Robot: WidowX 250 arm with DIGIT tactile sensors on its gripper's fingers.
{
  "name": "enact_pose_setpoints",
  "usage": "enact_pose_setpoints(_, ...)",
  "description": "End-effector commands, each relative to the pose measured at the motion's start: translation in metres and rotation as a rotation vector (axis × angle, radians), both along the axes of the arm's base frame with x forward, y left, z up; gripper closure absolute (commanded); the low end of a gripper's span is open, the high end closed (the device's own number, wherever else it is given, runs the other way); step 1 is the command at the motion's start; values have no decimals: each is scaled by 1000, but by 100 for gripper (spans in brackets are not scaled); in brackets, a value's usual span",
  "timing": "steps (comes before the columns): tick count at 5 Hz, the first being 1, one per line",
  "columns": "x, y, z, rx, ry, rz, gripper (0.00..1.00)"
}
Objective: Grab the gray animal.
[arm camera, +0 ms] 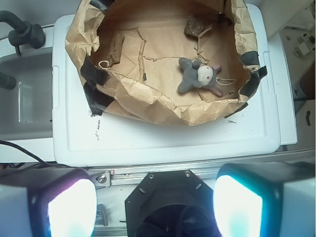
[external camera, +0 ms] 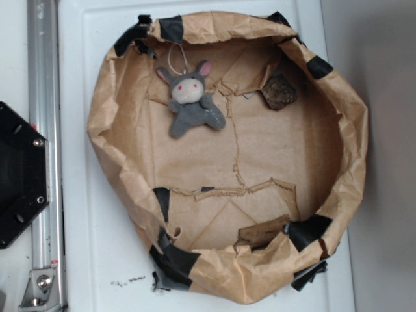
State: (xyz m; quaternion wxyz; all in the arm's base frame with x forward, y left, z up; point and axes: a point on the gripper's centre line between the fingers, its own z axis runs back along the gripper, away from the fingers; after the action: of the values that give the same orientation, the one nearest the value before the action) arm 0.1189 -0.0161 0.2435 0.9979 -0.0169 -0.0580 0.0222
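Wrist view: counted one gray animal (arm camera: 199, 76), two brown chunks (arm camera: 192, 25) in one paper basin (arm camera: 163, 106), gripper (arm camera: 155, 202) spread wide, empty.

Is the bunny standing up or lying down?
Lying down. The gray bunny is flat on its back inside the paper bag bowl, face up.

Robot base (external camera: 19, 175): black, angular plate with flat faceted edges, small silver screws near its rim. Gripper (arm camera: 154, 207): two broad, pale pads (arm camera: 71, 207) with rounded corners, glowing white with pink and teal tints, set in dark grey housings. Thin black cable (arm camera: 19, 150) alongside.
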Motion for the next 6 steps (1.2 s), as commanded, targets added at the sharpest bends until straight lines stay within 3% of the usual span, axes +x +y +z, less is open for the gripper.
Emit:
enact_pose_setpoints(1, 0, 0, 0, 0, 0, 0, 0)
enact_pose_setpoints(2, 49, 27, -35, 86, 84, -100, 0)
enact_pose_setpoints(4, 117, 52, -71, 114, 144, -318, 0)
enact_pose_setpoints(5, 123, 59, -105, 168, 155, -474, 0)
enact_pose_setpoints(6, 121, 50, -156, 160, 122, -665, 0)
